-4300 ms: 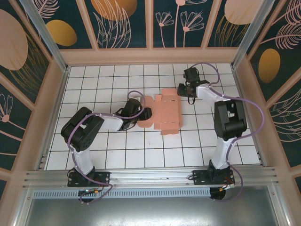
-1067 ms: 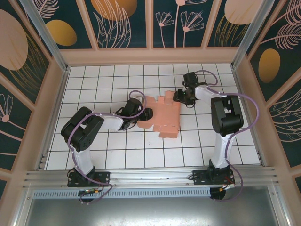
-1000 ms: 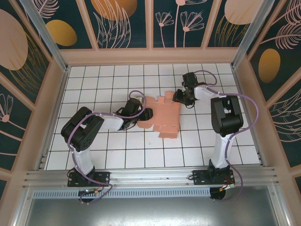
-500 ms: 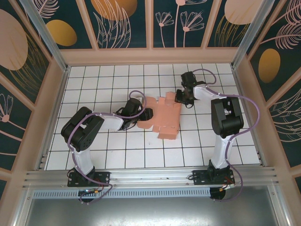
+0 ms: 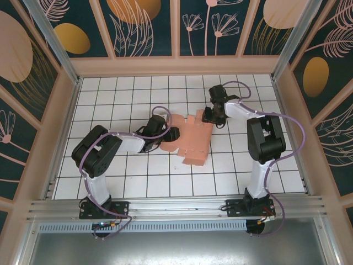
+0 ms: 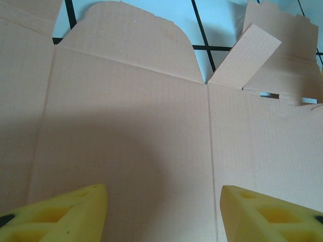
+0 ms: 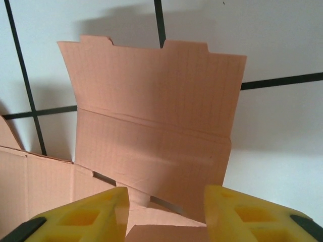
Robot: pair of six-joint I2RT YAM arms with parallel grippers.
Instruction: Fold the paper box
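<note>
Paper box point(image 5: 190, 141) turned; R hand point(image 5: 209, 116) spread, prob. over flap point(image 7: 151, 101).

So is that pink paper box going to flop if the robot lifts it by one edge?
Probably a bit. The paper box is a thin sheet with creases, so it would likely bend along those lines. One flap stands up off the tiles, so it seems light and springy.
</note>
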